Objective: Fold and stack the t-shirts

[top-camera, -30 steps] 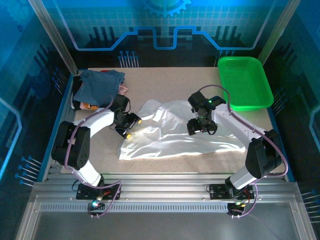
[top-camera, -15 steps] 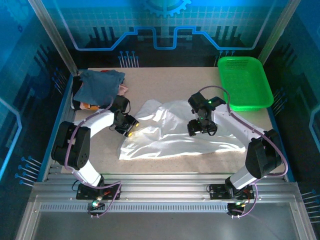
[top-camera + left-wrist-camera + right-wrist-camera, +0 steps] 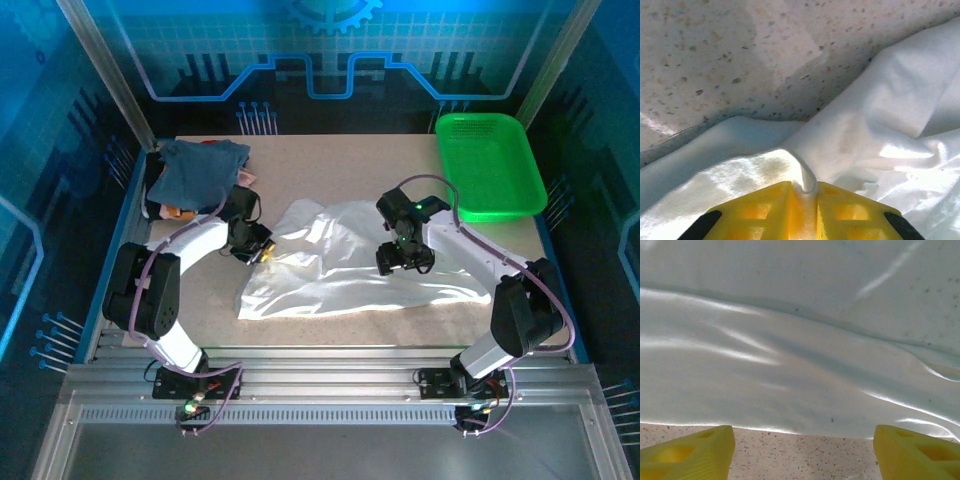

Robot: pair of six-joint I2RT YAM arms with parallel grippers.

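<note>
- Left gripper [image 3: 803, 189] has its yellow fingers pressed together on a raised ridge of the white t-shirt [image 3: 345, 275], at the shirt's 9 o'clock edge.
- Right gripper [image 3: 804, 442] hangs over the shirt's 3 o'clock side, jaws spread wide, holding nothing.
- The shirt lies crumpled mid-table; a slate-blue folded shirt [image 3: 200, 165] tops the pile at 10 o'clock.
- Likely step: taking hold to spread it flat. Next, the right should pinch cloth.

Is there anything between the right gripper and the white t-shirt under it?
Nothing visible stands in the way. The right gripper hangs open directly over the edge of the white t-shirt, with only that cloth and bare table between its fingers.
</note>
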